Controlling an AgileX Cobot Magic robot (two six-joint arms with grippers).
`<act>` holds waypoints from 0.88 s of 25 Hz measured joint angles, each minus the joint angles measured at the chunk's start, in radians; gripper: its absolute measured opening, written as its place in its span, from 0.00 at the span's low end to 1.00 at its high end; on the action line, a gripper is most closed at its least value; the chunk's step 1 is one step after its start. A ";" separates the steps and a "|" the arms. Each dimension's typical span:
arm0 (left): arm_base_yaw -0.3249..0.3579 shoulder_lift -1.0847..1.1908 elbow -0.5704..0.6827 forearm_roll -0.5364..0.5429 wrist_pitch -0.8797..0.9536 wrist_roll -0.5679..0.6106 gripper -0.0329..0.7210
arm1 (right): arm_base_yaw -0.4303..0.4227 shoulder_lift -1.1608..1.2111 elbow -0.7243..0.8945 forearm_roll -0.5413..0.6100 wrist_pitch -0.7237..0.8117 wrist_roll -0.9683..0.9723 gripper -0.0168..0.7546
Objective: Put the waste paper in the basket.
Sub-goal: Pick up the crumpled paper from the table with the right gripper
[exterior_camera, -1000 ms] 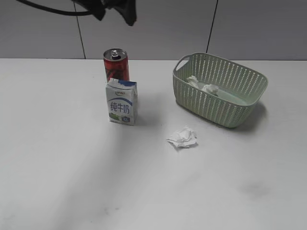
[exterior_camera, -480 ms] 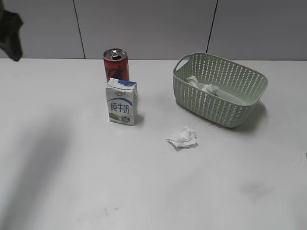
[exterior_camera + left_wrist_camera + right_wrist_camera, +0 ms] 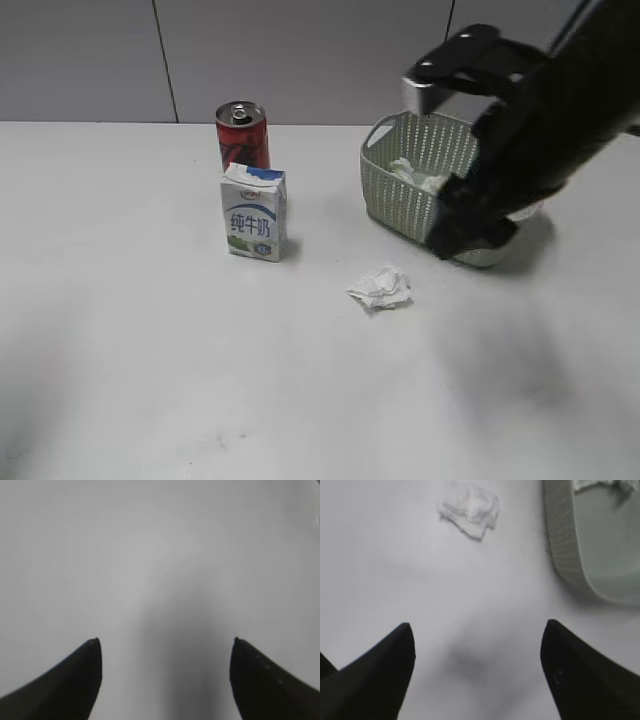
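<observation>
Waste paper: one crumpled wad (image 3: 469, 510) lies on the white table (image 3: 150, 350), ahead of the right gripper (image 3: 477, 630) and apart from its wide-spread, empty jaws. The pale green basket (image 3: 565, 545), ahead and right, holds more wads (image 3: 420, 178). The left gripper (image 3: 165, 642) is also spread wide, over bare table.

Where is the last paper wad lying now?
The paper wad lies on the table, centre of the exterior view, just in front of the basket, right of the milk carton.
</observation>
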 joint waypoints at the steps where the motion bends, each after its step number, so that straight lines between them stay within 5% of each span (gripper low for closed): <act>1: 0.000 -0.043 0.036 -0.006 -0.003 0.003 0.83 | 0.029 0.050 -0.041 -0.004 -0.001 0.031 0.79; 10: 0.000 -0.544 0.372 -0.011 -0.048 0.010 0.83 | 0.100 0.365 -0.225 -0.036 -0.027 0.494 0.79; 22: 0.000 -1.183 0.559 -0.012 -0.043 0.010 0.83 | 0.101 0.506 -0.232 -0.084 -0.151 0.574 0.78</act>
